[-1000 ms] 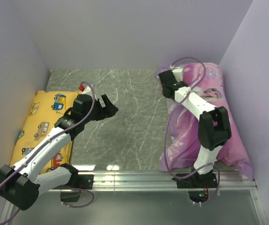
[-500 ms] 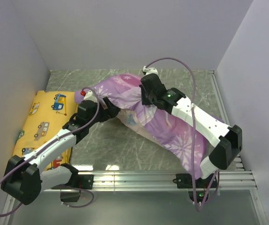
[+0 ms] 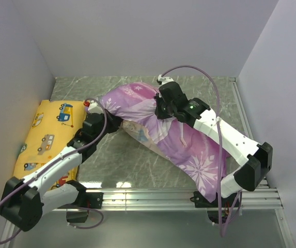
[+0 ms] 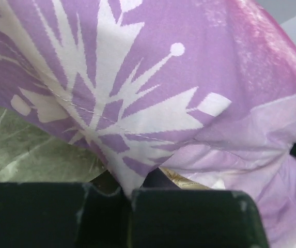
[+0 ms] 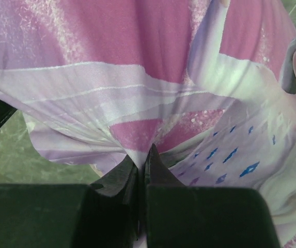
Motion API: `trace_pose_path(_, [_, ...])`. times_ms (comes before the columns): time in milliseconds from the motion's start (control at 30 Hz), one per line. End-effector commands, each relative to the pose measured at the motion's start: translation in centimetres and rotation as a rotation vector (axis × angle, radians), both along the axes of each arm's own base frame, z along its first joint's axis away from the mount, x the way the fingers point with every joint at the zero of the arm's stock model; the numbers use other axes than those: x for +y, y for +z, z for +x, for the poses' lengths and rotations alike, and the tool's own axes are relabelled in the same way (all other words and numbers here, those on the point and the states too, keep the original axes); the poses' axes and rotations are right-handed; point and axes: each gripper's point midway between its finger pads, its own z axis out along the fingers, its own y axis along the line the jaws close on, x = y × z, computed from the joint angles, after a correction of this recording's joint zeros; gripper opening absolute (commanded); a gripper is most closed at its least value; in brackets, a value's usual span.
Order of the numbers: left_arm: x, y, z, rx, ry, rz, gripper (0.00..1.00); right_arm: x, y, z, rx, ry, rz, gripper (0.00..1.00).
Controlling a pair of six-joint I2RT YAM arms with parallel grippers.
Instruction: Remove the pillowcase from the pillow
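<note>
The top view gives the whole layout. The pillowcase (image 3: 173,139) lies as a long plump bundle slantwise across the table (image 3: 122,160), from the far middle down to the near right edge beside the base of the right arm. The white pillow itself is not visible in any view, because the fabric covers everything. At the far left of the table lies a yellow pillow (image 3: 47,137) with cartoon vehicles, apart from the bundle. The left gripper (image 3: 114,123) is at the left end of the pillowcase and the right gripper (image 3: 163,111) is on its upper middle part, but from above the fingers are hidden by the arms and the cloth.

The wrist views show what the top view cannot. In the left wrist view, the left gripper (image 4: 127,190) has its fingers pressed together, with a fold of the purple snowflake fabric (image 4: 137,77) pinched between the tips. A bit of the grey-green table shows below the fabric. In the right wrist view, the right gripper (image 5: 142,161) is also closed tight on the fabric, and the pink cloth (image 5: 137,51) makes creases that run out from the fingertips. The printed cartoon figure is to the right of this grip.
</note>
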Motion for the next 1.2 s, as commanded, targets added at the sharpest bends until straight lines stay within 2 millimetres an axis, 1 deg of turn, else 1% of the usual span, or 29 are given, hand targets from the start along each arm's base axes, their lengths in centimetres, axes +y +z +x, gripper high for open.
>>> trace_pose_path(0, [0.7, 3.1, -1.0, -0.106, 0.013, -0.008, 0.00, 0.4, 9.0, -0.7, -0.181, 0.034, 0.169, 0.00])
trace_pose_path(33, [0.6, 4.4, -1.8, -0.138, 0.000, -0.012, 0.00, 0.1, 9.3, -1.0, -0.175, 0.037, 0.167, 0.00])
trace_pose_path(100, [0.7, 5.2, -3.1, -0.144, -0.022, 0.001, 0.01, -0.1, 11.3, -1.4, -0.207, 0.050, 0.177, 0.00])
trace_pose_path(133, [0.3, 7.9, -4.5, -0.207, -0.054, -0.016, 0.00, -0.5, 12.0, -1.7, -0.216, 0.046, 0.175, 0.00])
trace_pose_path(167, [0.2, 9.2, -5.2, -0.232, -0.062, -0.023, 0.01, -1.5, 12.7, -1.1, -0.245, 0.001, 0.148, 0.00])
trace_pose_path(200, [0.4, 9.1, -6.1, -0.202, -0.070, 0.006, 0.01, -2.2, 15.2, -0.7, -0.295, -0.039, 0.158, 0.00])
trace_pose_path(233, [-0.3, 12.4, -7.0, -0.241, -0.102, -0.017, 0.01, -3.1, 14.4, 0.3, -0.277, -0.095, 0.086, 0.00])
trace_pose_path(267, [-0.6, 13.5, -7.5, -0.236, -0.121, -0.017, 0.01, -4.4, 15.1, 1.3, -0.297, -0.164, 0.047, 0.00])
trace_pose_path(300, [-1.7, 13.7, -7.8, -0.207, -0.160, 0.001, 0.00, -5.2, 17.6, 2.2, -0.342, -0.206, 0.054, 0.00])
trace_pose_path(333, [-1.9, 16.2, -8.2, -0.219, -0.171, -0.004, 0.01, -4.9, 15.8, 3.9, -0.308, -0.226, -0.006, 0.00])
trace_pose_path(400, [-2.8, 17.3, -8.1, -0.211, -0.180, 0.014, 0.01, -5.6, 15.0, 7.3, -0.301, -0.272, -0.015, 0.00])
trace_pose_path(433, [-2.6, 19.2, -8.0, -0.226, -0.168, 0.004, 0.00, -4.5, 11.4, 9.7, -0.234, -0.259, -0.046, 0.00])
trace_pose_path(500, [-3.3, 20.0, -7.3, -0.214, -0.164, 0.003, 0.00, -2.9, 6.4, 12.4, -0.133, -0.203, -0.041, 0.00])
trace_pose_path(533, [-3.1, 21.5, -7.1, -0.225, -0.149, -0.007, 0.01, -1.9, 1.5, 14.5, -0.056, -0.175, -0.070, 0.00])
trace_pose_path(600, [-3.4, 22.8, -5.9, -0.222, -0.116, 0.012, 0.00, 0.0, -3.7, 15.1, 0.044, -0.100, -0.082, 0.00])
trace_pose_path(633, [-2.9, 22.5, -4.9, -0.205, -0.062, 0.043, 0.01, 1.4, -8.0, 15.0, 0.118, -0.056, -0.105, 0.00])
trace_pose_path(667, [-3.1, 22.1, -4.1, -0.188, -0.049, 0.060, 0.01, 2.0, -10.8, 14.3, 0.169, -0.020, -0.120, 0.00])
trace_pose_path(700, [-3.2, 21.1, -2.3, -0.159, -0.026, 0.080, 0.01, 3.3, -13.0, 14.1, 0.198, 0.025, -0.097, 0.00])
trace_pose_path(767, [-3.4, 19.8, -0.2, -0.129, -0.025, 0.082, 0.00, 4.5, -15.4, 12.9, 0.238, 0.082, -0.100, 0.00])
trace_pose_path(800, [-2.3, 17.7, 2.2, -0.076, 0.032, 0.097, 0.00, 4.6, -17.1, 12.4, 0.267, 0.092, -0.112, 0.00])
trace_pose_path(867, [-0.9, 16.2, 4.7, -0.047, 0.087, 0.090, 0.00, 4.5, -18.2, 11.9, 0.295, 0.111, -0.115, 0.01])
trace_pose_path(900, [0.3, 14.3, 6.7, -0.008, 0.137, 0.118, 0.00, 4.5, -18.4, 11.7, 0.301, 0.114, -0.121, 0.01])
trace_pose_path(933, [1.0, 13.4, 7.6, 0.013, 0.168, 0.129, 0.00, 4.4, -18.1, 11.6, 0.297, 0.113, -0.121, 0.01])
trace_pose_path(967, [2.1, 11.3, 9.4, 0.062, 0.208, 0.149, 0.00, 4.3, -17.9, 11.4, 0.297, 0.113, -0.118, 0.02])
trace_pose_path(1000, [2.5, 10.7, 10.2, 0.077, 0.223, 0.147, 0.00, 4.4, -16.3, 11.4, 0.267, 0.117, -0.098, 0.02])
trace_pose_path(1067, [3.4, 8.9, 11.6, 0.119, 0.247, 0.150, 0.00, 4.5, -14.8, 11.1, 0.247, 0.127, -0.075, 0.06])
trace_pose_path(1100, [4.1, 7.5, 12.9, 0.149, 0.278, 0.162, 0.00, 4.5, -13.3, 11.0, 0.230, 0.133, -0.061, 0.07])
trace_pose_path(1133, [4.4, 6.6, 13.6, 0.164, 0.290, 0.171, 0.00, 4.6, -12.5, 10.8, 0.226, 0.141, -0.055, 0.09])
trace_pose_path(1167, [4.7, 5.8, 14.3, 0.182, 0.296, 0.180, 0.00, 5.2, -10.9, 11.0, 0.205, 0.169, -0.030, 0.11])
